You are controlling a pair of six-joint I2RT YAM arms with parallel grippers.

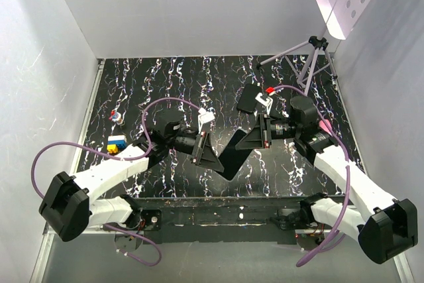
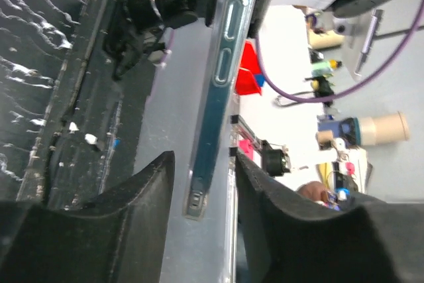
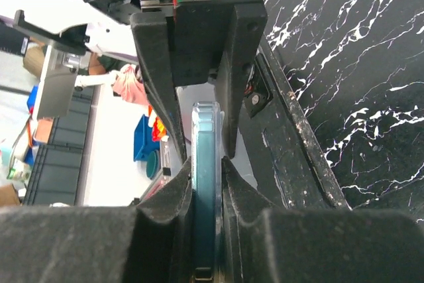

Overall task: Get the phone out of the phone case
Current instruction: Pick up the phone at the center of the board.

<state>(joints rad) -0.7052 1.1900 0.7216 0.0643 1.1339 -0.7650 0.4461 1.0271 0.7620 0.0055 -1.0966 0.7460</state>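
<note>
Above the counter we find right pincer clamped on the phone, left pincer slack around it. Separation pending, we judge: left must bite and pry.

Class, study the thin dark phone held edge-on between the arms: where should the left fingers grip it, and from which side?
Take the phone by its two broad flat faces near its free end, coming from the side, at its long edge, opposite the right gripper clamping the far end. Its thin edge sits in the gap between the left fingers, so closing would pinch the faces.
</note>
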